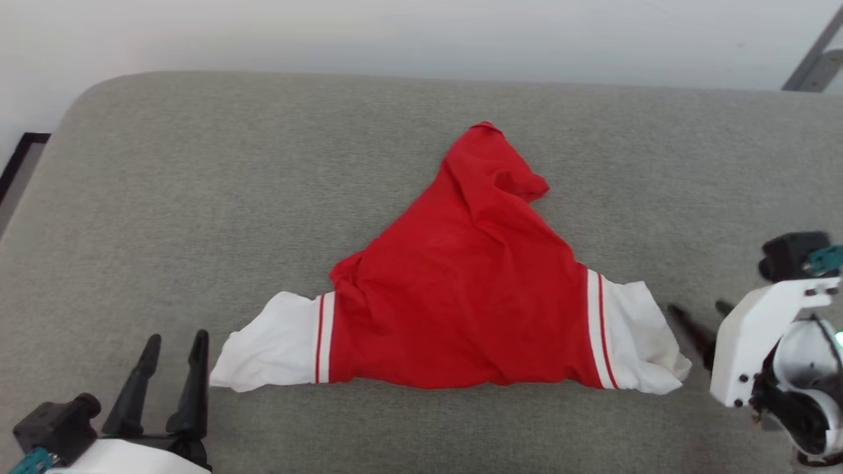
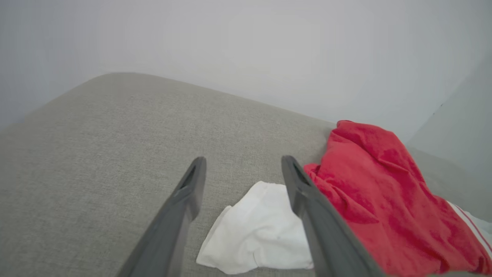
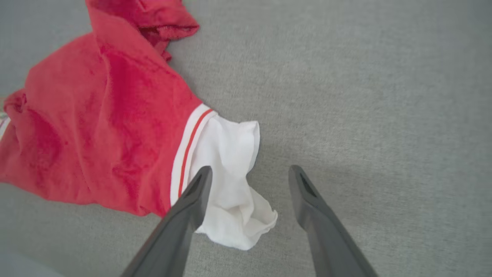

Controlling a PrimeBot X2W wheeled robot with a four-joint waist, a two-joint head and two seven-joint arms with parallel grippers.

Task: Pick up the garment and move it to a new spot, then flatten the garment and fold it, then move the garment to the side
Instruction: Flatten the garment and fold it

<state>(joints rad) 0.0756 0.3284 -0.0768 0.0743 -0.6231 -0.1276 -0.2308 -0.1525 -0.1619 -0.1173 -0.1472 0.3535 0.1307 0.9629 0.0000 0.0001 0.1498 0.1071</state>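
Grey cushion fabric [image 1: 164, 197] is bearing the garment [image 1: 461, 296], which is lying rumpled between the two grippers, its red body bunching to a peak on the side away from them. The left gripper [image 1: 176, 337] is hovering wide open and empty just beside one white sleeve [image 1: 276, 345]. The right gripper [image 1: 697, 307] is standing equally open, gripping nothing, just beside the other sleeve [image 3: 230, 154]. Flattening, folding and setting aside all seem to be waiting; whether the first relocation is finished I cannot tell.
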